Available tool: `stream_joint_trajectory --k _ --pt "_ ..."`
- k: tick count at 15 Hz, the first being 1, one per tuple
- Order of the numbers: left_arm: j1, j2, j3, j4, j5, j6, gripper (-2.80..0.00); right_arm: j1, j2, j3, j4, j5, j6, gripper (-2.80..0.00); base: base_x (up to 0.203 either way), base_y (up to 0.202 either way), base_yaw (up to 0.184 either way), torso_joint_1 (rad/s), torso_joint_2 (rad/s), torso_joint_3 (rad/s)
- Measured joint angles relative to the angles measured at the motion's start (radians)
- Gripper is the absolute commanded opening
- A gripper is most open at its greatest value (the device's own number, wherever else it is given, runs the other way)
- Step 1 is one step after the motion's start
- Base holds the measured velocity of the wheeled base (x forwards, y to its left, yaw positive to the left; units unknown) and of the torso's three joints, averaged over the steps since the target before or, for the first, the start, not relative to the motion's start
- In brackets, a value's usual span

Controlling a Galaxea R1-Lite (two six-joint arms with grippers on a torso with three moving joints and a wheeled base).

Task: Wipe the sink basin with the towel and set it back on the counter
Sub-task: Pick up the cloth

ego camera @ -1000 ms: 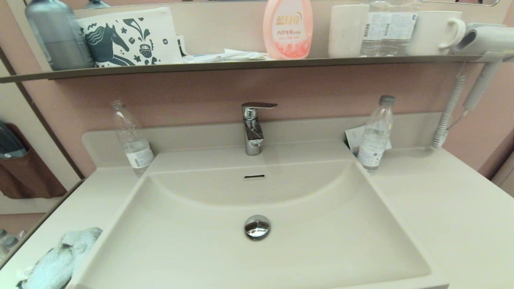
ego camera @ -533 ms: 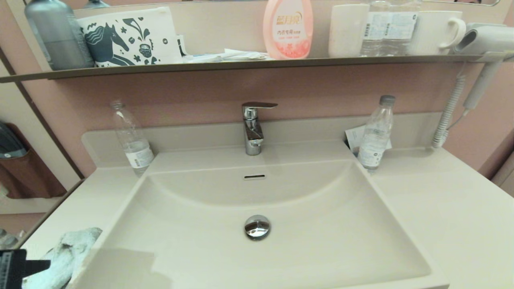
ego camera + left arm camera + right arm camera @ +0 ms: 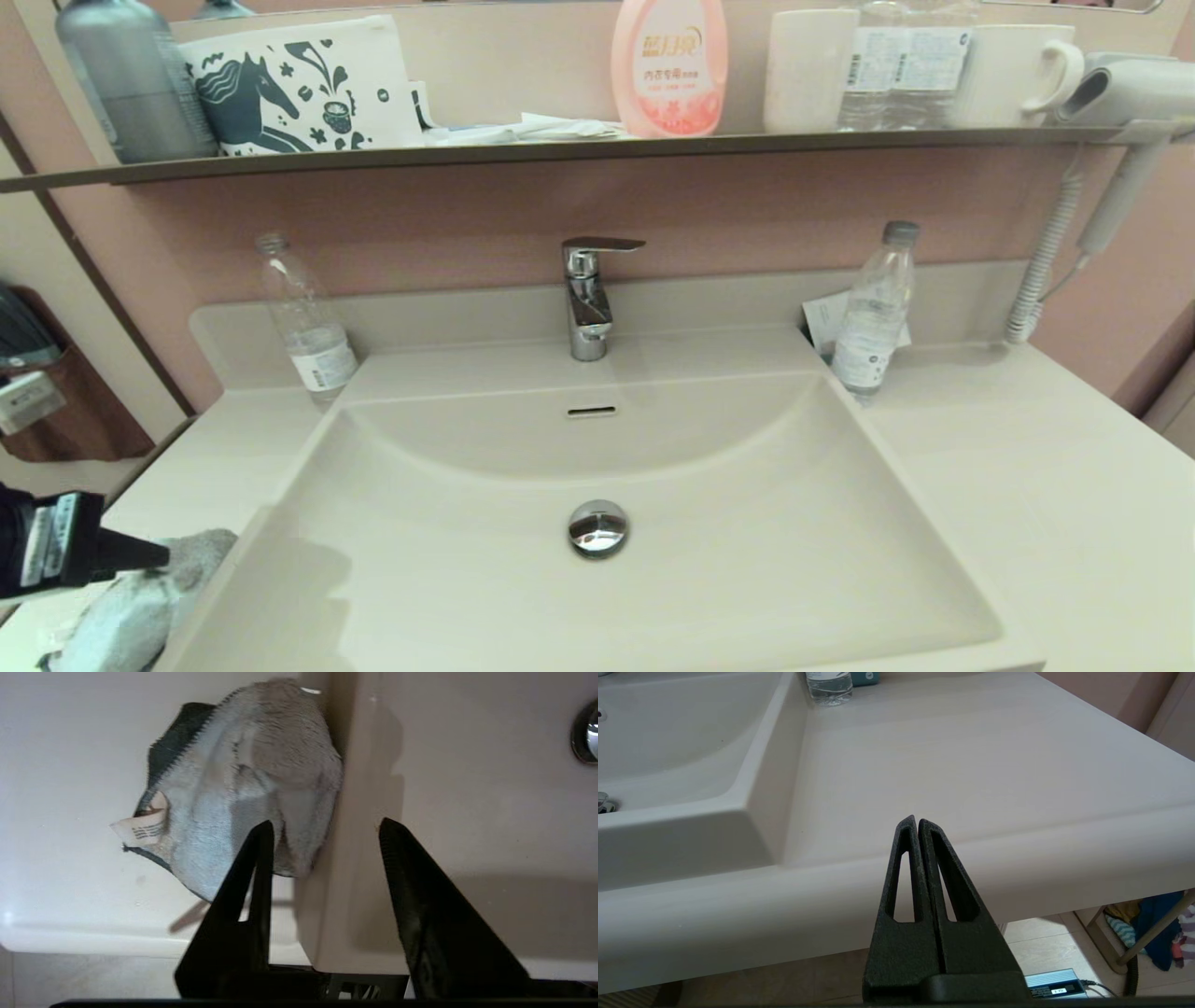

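While your left tool [image 3: 322, 830] hovered partly open and empty above the towel [image 3: 243, 779], one finger overlapped the cloth and the other the sink basin [image 3: 709, 523] rim. That crumpled towel lay on the tabletop [image 3: 187, 467], against the basin's left wall, partly cut off. Your right tool [image 3: 917, 823] stayed pressed closed, empty, in front of the tabletop's front edge.

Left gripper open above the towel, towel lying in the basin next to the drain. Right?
Not quite. The left gripper is open above the towel, but the left wrist view shows the towel lying on the counter, against the sink basin's outer rim, not inside.
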Motion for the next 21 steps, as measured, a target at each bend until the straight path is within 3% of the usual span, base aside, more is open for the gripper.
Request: stream_joint_trajectory --k 5,8,13,16,21 --pt "0.104 0.053 -0.023 0.001 -0.007 0.053 0.00 0.000 0.000 0.000 0.000 0.000 0.000 -2.80 0.000 0.000 0.000 0.000 0.00 0.000" --pt "0.151 0.078 -0.015 0.000 -0.089 0.053 0.00 0.000 0.000 0.000 0.000 0.000 0.000 -2.80 0.000 0.000 0.000 0.000 0.00 0.000" --pt "0.211 0.129 0.013 -0.012 -0.104 0.077 0.00 0.000 0.000 0.000 0.000 0.000 0.000 -2.80 0.000 0.000 0.000 0.000 0.00 0.000" --pt "0.237 0.144 0.067 -0.070 -0.104 0.104 0.00 0.000 0.000 0.000 0.000 0.000 0.000 -2.80 0.000 0.000 0.000 0.000 0.00 0.000" --pt "0.239 0.197 0.153 -0.185 -0.132 0.099 0.00 0.000 0.000 0.000 0.000 0.000 0.000 -2.80 0.000 0.000 0.000 0.000 0.00 0.000"
